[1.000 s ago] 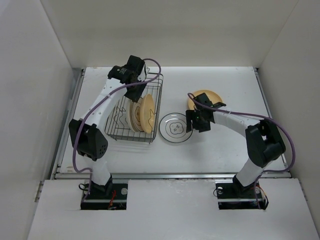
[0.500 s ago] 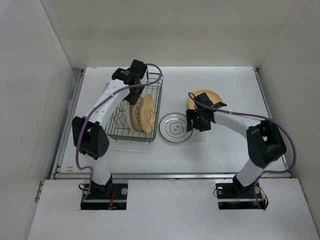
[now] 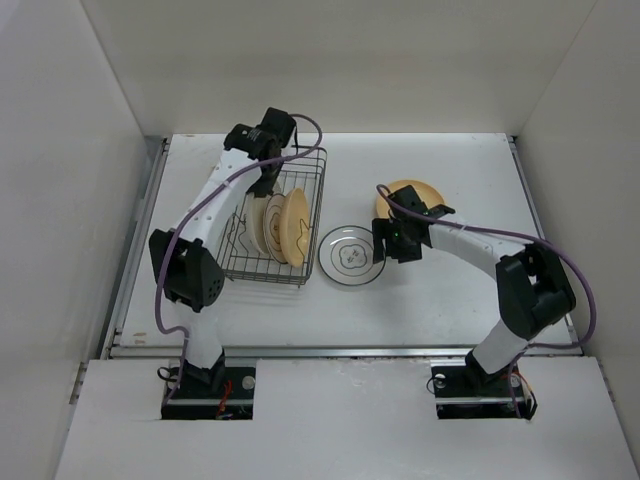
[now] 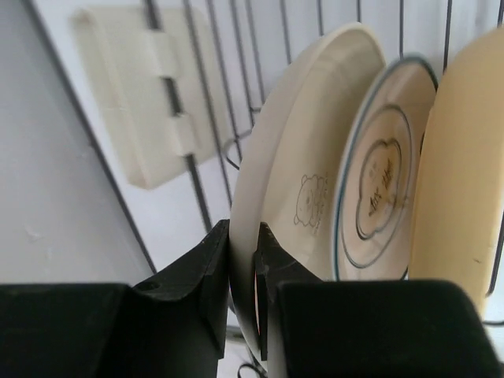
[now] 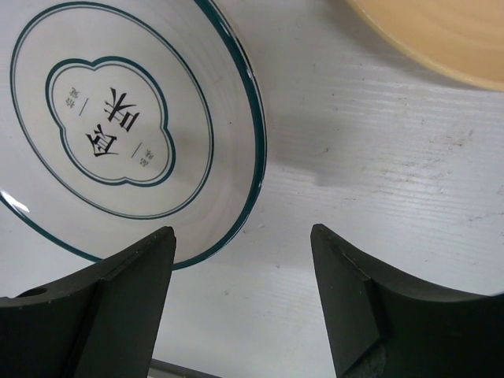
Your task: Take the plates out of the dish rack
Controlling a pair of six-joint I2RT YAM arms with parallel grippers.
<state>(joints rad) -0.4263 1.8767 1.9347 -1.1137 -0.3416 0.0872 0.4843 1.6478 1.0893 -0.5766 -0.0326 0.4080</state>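
The dark wire dish rack [image 3: 236, 262] stands at the left of the table with three plates upright in it [image 3: 283, 228]. In the left wrist view these are a cream plate [image 4: 299, 189], a white plate with a dark ring [image 4: 382, 189] and a tan plate [image 4: 461, 181]. My left gripper [image 4: 242, 268] is shut on the cream plate's rim, at the rack's far end [image 3: 262, 172]. A white plate [image 3: 350, 256] lies flat on the table, and a tan plate [image 3: 410, 198] lies behind it. My right gripper [image 5: 242, 260] is open and empty just right of the white plate [image 5: 118, 126].
Rack wires [image 4: 197, 157] run close behind the gripped plate. A cream plastic block [image 4: 118, 102] shows beyond them. The tan plate's edge [image 5: 441, 31] is at the top right of the right wrist view. White walls enclose the table on three sides.
My left wrist has hardly shifted, still at the plates. The right arm has hardly moved.
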